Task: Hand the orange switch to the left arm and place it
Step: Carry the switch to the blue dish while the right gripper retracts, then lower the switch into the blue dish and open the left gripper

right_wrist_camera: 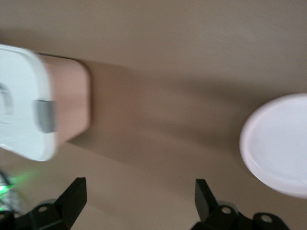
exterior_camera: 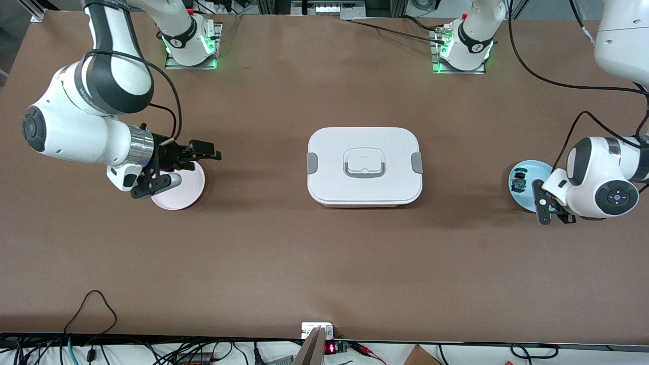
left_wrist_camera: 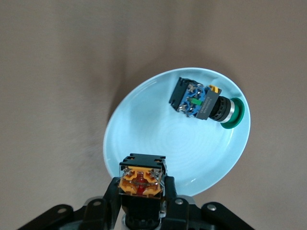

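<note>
My left gripper [left_wrist_camera: 142, 191] is shut on the orange switch [left_wrist_camera: 141, 176], whose tan-orange end block faces the camera. It holds the switch just above the edge of the light blue plate [left_wrist_camera: 158, 139]. In the front view the left gripper [exterior_camera: 552, 205] is over that plate [exterior_camera: 522, 198] at the left arm's end of the table, and its hand hides the switch. My right gripper [exterior_camera: 209, 152] is open and empty over the pink plate [exterior_camera: 185, 195] at the right arm's end; it also shows in the right wrist view [right_wrist_camera: 139, 196]. The white box [exterior_camera: 364, 166] stands mid-table between the arms.
A blue-and-teal switch [left_wrist_camera: 206, 103] with a green cap lies on the light blue plate, also seen in the front view [exterior_camera: 518, 182]. The right wrist view shows the box [right_wrist_camera: 24, 105] and the pink plate [right_wrist_camera: 280, 143]. Cables and a small device [exterior_camera: 318, 332] line the table's front edge.
</note>
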Robot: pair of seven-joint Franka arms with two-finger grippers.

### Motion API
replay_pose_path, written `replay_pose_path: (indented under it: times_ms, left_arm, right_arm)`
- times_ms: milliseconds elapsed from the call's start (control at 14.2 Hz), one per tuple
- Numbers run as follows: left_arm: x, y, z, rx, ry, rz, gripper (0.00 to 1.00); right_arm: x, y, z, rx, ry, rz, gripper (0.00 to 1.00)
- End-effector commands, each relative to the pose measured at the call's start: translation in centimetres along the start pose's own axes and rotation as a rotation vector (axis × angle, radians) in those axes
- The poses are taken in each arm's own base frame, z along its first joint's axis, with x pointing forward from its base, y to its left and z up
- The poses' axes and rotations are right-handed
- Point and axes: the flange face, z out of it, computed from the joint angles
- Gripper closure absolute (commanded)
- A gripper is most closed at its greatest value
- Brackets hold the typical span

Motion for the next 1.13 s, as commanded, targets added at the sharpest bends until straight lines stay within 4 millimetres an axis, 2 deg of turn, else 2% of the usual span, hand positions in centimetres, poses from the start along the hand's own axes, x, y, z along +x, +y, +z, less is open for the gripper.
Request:
replay_pose_path:
  times_ms: [0,71,141,283,424,565,706,777,848,918,1059]
  left_arm:
    - [-0.2,1.6,2.2,-0.011,0.001,0.073,0.91]
    - [-0.1,2.0,3.2,-0.008,0.010,0.077,0.91]
    - [-0.8,2.1,3.8,-0.002,0.019,0.067,0.91]
    - [-1.2,2.1,4.0,-0.002,0.023,0.060,0.91]
    - [-1.0,2.1,4.8,-0.012,0.027,0.064,0.90]
    - [-1.3,1.9,5.5,-0.002,0.037,0.056,0.90]
    - [-1.5,1.9,5.7,-0.005,0.040,0.053,0.84]
    - [-1.4,1.9,5.8,-0.004,0.039,0.054,0.70]
    - [-1.5,1.9,5.7,-0.003,0.041,0.057,0.27]
    - [-1.5,2.0,5.2,0.000,0.038,0.092,0.00]
    - [-1.7,2.0,3.7,-0.014,0.037,0.109,0.00]
  right_arm:
    - [-1.4,0.4,-1.9,-0.147,-0.070,0.076,0.00]
    - [-1.8,1.3,-2.9,-0.215,-0.089,0.073,0.00]
    - [-2.0,1.9,-3.7,-0.289,-0.100,0.055,0.00]
    - [-2.7,2.9,-5.9,-0.383,-0.078,0.044,0.00]
    - [-3.2,5.9,-8.3,-0.423,-0.046,0.088,0.00]
    - [-3.3,7.8,-10.2,-0.449,-0.016,0.135,0.00]
    - [-3.9,11.9,-13.1,-0.416,0.024,0.236,0.00]
    - [-3.8,12.5,-13.9,-0.401,0.039,0.239,0.00]
    - [-4.0,13.5,-14.9,-0.387,0.049,0.244,0.00]
    - [-4.5,13.8,-16.1,-0.366,0.061,0.238,0.00]
    - [-5.2,12.6,-17.6,-0.360,0.090,0.215,0.00]
